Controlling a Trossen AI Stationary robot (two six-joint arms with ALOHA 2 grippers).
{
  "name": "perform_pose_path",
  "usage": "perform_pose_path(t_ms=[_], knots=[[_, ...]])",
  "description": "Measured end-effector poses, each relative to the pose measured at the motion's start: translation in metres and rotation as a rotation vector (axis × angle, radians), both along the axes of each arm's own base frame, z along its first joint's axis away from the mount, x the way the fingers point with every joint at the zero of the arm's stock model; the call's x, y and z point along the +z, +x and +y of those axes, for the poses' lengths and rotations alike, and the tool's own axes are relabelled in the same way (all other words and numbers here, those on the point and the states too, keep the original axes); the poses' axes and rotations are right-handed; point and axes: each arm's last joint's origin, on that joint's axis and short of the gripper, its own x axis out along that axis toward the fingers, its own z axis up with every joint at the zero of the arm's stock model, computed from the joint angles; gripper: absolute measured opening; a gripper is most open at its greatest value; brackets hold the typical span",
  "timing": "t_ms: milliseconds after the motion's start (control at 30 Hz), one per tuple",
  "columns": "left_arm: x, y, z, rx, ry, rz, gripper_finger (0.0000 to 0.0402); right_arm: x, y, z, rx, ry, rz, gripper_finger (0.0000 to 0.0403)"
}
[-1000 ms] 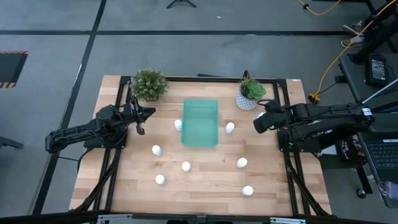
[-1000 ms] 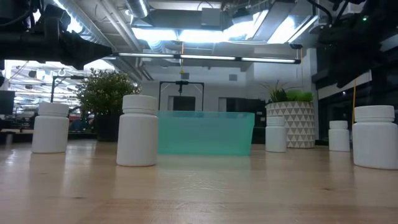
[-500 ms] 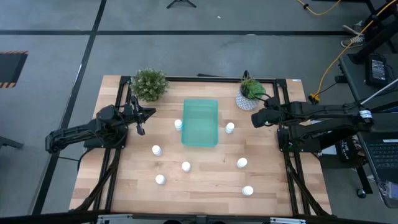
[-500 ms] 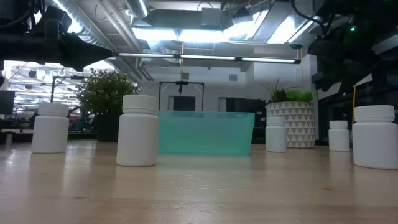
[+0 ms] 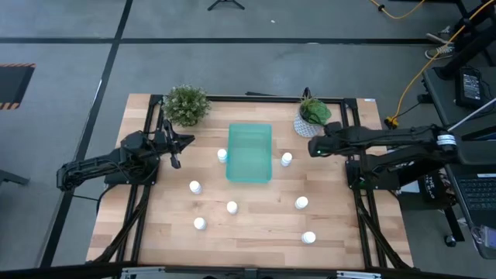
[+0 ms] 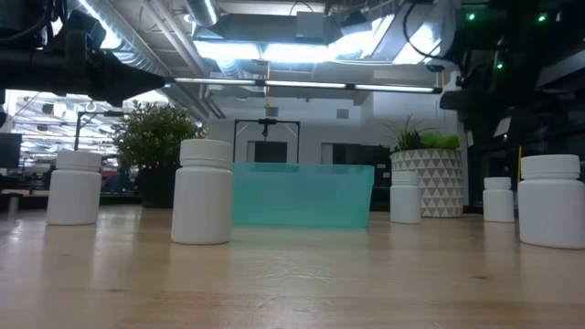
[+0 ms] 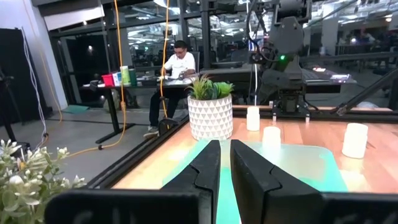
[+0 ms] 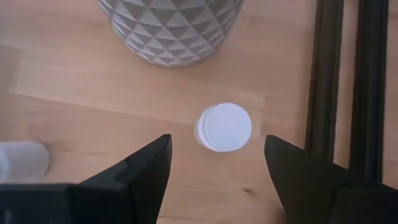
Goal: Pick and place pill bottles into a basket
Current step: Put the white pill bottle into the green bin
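Zero pill bottles lie in the basket at counter centre; all seven visible stand outside it, the right tool, jaws apart, above one at 3 o'clock, the left tool, jaws together, idle at 9 o'clock.

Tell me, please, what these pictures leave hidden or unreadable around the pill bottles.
- High view: the pill bottle beneath the right gripper is covered by that arm. The right wrist view shows it, framed between the open fingers.
- Right wrist view: a second bottle is cut off by the picture's edge.
- Low view: the basket hides its inside behind its own wall.
- All views: any print on the bottles is too small to read.
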Motion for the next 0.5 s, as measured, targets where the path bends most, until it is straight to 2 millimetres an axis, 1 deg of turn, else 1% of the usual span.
perform_pose_path(t_ms=[200, 400, 500], knots=[[0.000, 0.000, 0.000, 0.000, -0.001, 0.004, 0.0033, -0.007, 0.005, -0.001, -0.008, 0.005, 0.042, 0.0258], [0.000, 0.000, 0.000, 0.001, -0.001, 0.003, 0.0033, -0.007, 0.006, -0.001, -0.011, 0.005, 0.044, 0.0258], [0.000, 0.000, 0.000, 0.001, 0.000, 0.002, 0.0033, -0.016, 0.006, -0.001, -0.008, 0.002, 0.024, 0.0258]])
